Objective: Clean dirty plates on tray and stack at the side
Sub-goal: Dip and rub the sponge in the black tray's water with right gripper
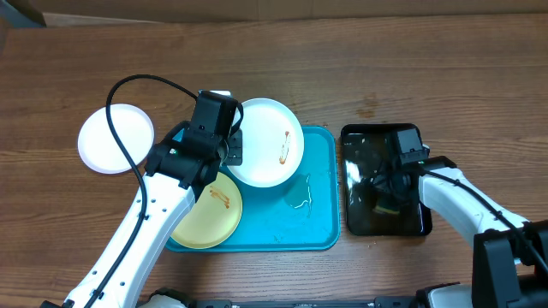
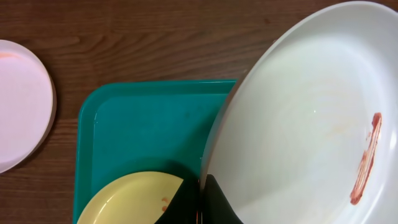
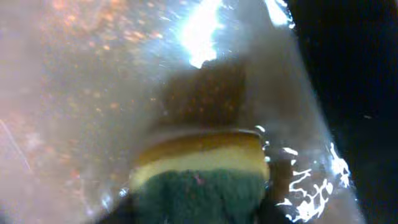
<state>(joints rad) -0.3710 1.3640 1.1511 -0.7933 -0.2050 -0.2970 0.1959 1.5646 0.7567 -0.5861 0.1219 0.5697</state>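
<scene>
The left pincer [image 1: 231, 147] is clenched on the rim of a white plate [image 1: 267, 141] smeared with orange-brown sauce, holding it over the middle of the far edge of the turquoise tray [image 1: 317, 205]. A pale yellow plate [image 1: 210, 214] lies in the tray's near left corner. Another white plate [image 1: 116, 139] sits on the bench [image 1: 385, 68] left of the tray. The right pincer [image 1: 387, 195] is down in the black tray [image 1: 364, 154] at a sponge [image 3: 199, 168]; I cannot tell whether it grips

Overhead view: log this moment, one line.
left end effector: holding smeared plate | right end effector: at sponge | yellow plate: on blue tray
</scene>
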